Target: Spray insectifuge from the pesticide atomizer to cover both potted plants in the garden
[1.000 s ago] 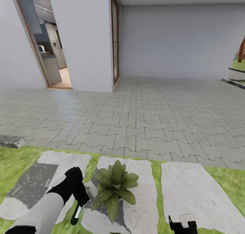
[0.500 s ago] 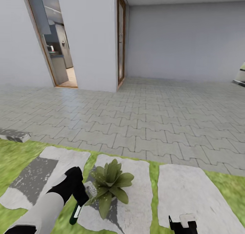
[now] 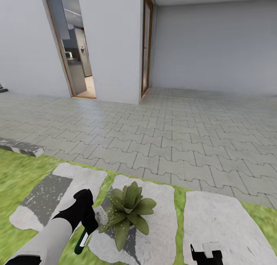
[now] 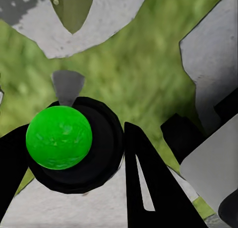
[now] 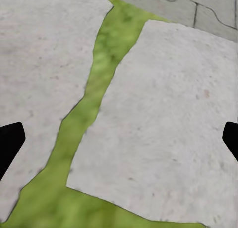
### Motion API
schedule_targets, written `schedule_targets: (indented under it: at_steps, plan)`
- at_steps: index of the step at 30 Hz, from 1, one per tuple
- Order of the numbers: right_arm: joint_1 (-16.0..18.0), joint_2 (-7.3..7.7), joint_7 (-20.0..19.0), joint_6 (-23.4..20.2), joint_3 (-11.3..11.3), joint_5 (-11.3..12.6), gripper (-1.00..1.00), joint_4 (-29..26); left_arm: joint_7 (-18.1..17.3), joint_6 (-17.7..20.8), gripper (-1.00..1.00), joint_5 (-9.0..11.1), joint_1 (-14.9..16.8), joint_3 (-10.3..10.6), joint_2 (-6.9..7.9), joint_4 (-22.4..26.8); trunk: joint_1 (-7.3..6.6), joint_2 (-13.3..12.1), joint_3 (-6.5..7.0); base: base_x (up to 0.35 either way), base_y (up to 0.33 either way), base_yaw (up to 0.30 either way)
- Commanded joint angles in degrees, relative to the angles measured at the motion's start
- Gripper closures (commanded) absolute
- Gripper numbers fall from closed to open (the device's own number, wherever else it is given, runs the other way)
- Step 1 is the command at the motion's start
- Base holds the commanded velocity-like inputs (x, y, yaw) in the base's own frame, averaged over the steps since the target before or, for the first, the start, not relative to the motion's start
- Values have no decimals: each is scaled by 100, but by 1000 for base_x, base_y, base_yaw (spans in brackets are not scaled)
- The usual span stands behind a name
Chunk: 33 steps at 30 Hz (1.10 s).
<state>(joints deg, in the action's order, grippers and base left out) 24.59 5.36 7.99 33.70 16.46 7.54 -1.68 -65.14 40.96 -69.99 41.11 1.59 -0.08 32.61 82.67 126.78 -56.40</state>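
No text, label, brand, number or sign can be read in any of the views. The dark spray bottle with the green base (image 4: 59, 137) held in the left claw (image 3: 89, 227) bears no legible lettering; the pale band on its side in the head view is too small and blurred to make out. The grey stepping stones (image 5: 163, 114), the paved floor and the white walls carry no markings.
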Motion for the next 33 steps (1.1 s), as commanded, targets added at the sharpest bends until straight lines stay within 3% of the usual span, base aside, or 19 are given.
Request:
schedule_targets:
  at_steps: [1, 9, 33]
  plan:
    - [2, 0, 9, 14, 51, 55, -100, 1, -42, 46, 100, -32, 0, 7, -1, 9, 0, 2, -5, 100, -116, 3]
    - [2, 0, 9, 14, 56, 55, -100, 1, -42, 43, 100, -41, 0, 0, -1, 9, 0, 2, -5, 75, -239, 40]
    - [2, 0, 6, 14, 59, 55, -100, 1, -34, 43, 100, -32, -33, 26, -1, 0, 0, 2, -5, 0, -272, 272]
